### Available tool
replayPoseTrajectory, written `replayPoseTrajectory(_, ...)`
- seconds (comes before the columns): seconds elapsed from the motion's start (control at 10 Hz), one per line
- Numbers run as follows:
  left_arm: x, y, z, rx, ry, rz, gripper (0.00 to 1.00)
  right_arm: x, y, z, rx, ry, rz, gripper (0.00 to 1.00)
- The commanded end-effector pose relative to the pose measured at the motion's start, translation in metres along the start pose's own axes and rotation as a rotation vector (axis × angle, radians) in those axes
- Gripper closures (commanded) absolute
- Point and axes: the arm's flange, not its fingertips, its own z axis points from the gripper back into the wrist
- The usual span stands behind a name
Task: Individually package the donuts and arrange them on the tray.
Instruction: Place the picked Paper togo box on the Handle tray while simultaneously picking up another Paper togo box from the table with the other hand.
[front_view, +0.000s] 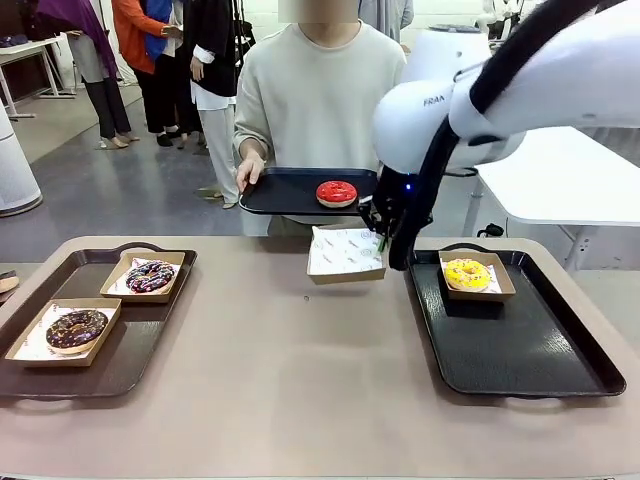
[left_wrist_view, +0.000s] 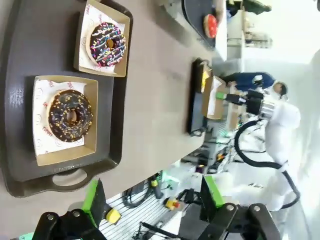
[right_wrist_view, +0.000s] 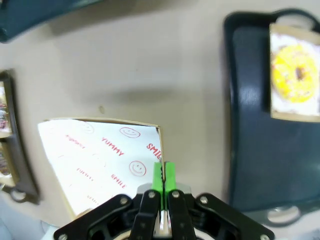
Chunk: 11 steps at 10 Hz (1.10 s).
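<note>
Right gripper (front_view: 384, 232) clamped on the edge of an empty paper-lined box (front_view: 346, 253), lifted above the tabletop (front_view: 300, 360). Left gripper (left_wrist_view: 150, 200) with fingers spread apart, holding nothing. Red donut (front_view: 336, 193) on a dark tray (front_view: 275, 190) held by a person's hand (front_view: 250, 165) at the far side. Yellow donut (front_view: 467, 273) boxed on the right tray (front_view: 520, 345). Chocolate donut (front_view: 76, 329) and purple-pink sprinkled donut (front_view: 150, 276) each in a box on the left tray (front_view: 120, 360)
</note>
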Motion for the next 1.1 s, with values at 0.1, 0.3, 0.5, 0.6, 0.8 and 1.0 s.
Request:
replayPoseTrajectory(0.1, -0.004, 0.036, 0.03, -0.123, -0.076, 0.04, 0.0, 0.042, 0.018, -0.004, -0.012, 0.022, 0.081, 1.0)
replayPoseTrajectory(0.3, -0.019, 0.057, 0.049, -0.152, -0.119, 0.064, 0.0, 0.062, 0.022, -0.013, -0.024, 0.03, 0.093, 1.0)
replayPoseTrajectory(0.5, -0.032, 0.073, 0.061, -0.173, -0.152, 0.073, 0.0, 0.078, 0.023, -0.023, -0.029, 0.039, 0.081, 1.0)
replayPoseTrajectory(0.6, -0.036, 0.078, 0.063, -0.161, -0.157, 0.074, 0.0, 0.084, 0.022, -0.027, -0.027, 0.043, 0.069, 1.0)
replayPoseTrajectory(0.8, -0.035, 0.073, 0.064, -0.14, -0.144, 0.103, 0.0, 0.087, 0.019, -0.032, -0.02, 0.051, 0.067, 1.0)
replayPoseTrajectory(1.0, -0.035, 0.073, 0.064, -0.14, -0.144, 0.103, 0.0, 0.079, 0.016, -0.032, -0.014, 0.041, 0.058, 1.0)
